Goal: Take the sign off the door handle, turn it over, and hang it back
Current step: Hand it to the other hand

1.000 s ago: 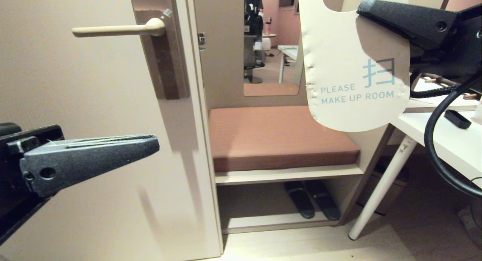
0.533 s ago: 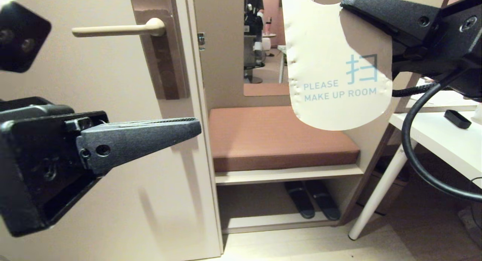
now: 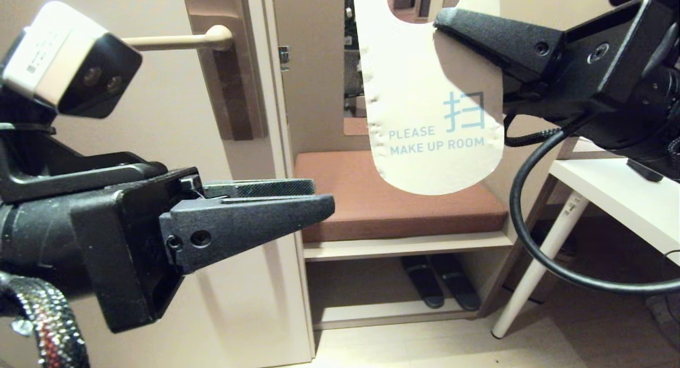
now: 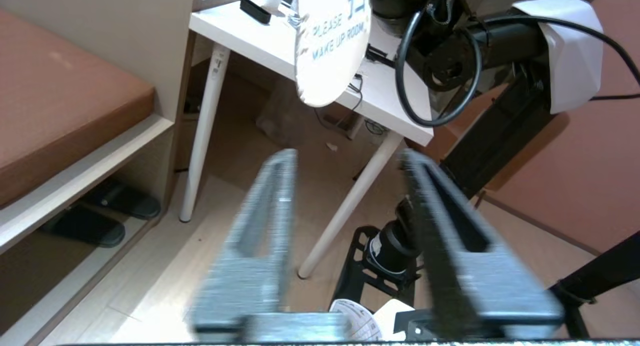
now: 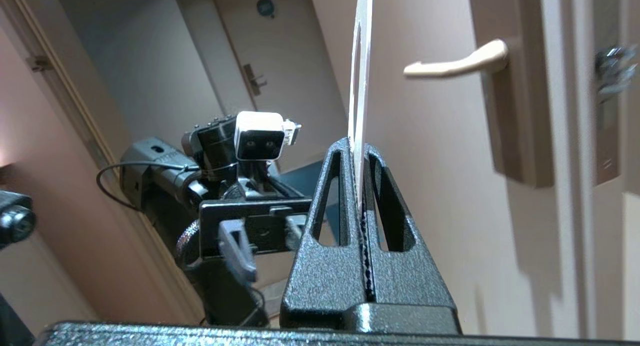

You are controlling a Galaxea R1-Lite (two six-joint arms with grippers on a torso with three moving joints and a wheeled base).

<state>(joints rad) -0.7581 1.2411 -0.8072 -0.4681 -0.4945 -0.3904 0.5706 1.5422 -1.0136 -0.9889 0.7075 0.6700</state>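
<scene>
So at this point the oblong, round-ended white card sign [image 3: 425,92] reading "PLEASE MAKE UP ROOM" was off the slim cream-beige lever door handle [image 3: 180,40] and hanging in mid-air, well apart from it, above the brown cushioned seat [image 3: 393,198]. The right hand [image 3: 443,25] was clamped shut on the sign's upper edge beside the round hole; from its wrist camera you could see the card [image 5: 360,61] edge-on, pinched straight between the two black fingers. The left hand [image 4: 350,201] sat lower and nearer the door, its fingers parted with nothing between them, pointed toward the sign's rounded bottom. My read was that this was the handover bit of the flip: the left would take the free lower end so the card could be turned to its other face. To do that well, I'd say the left needed to come in level with the card's plane, since it was thin and floppy-looking and a skewed approach could just push it aside. It should've gripped clear of the hole, because that hole had to go back over the lever. And the right shouldn't have let go until the left had properly closed, or the card would've dropped onto the seat.
</scene>
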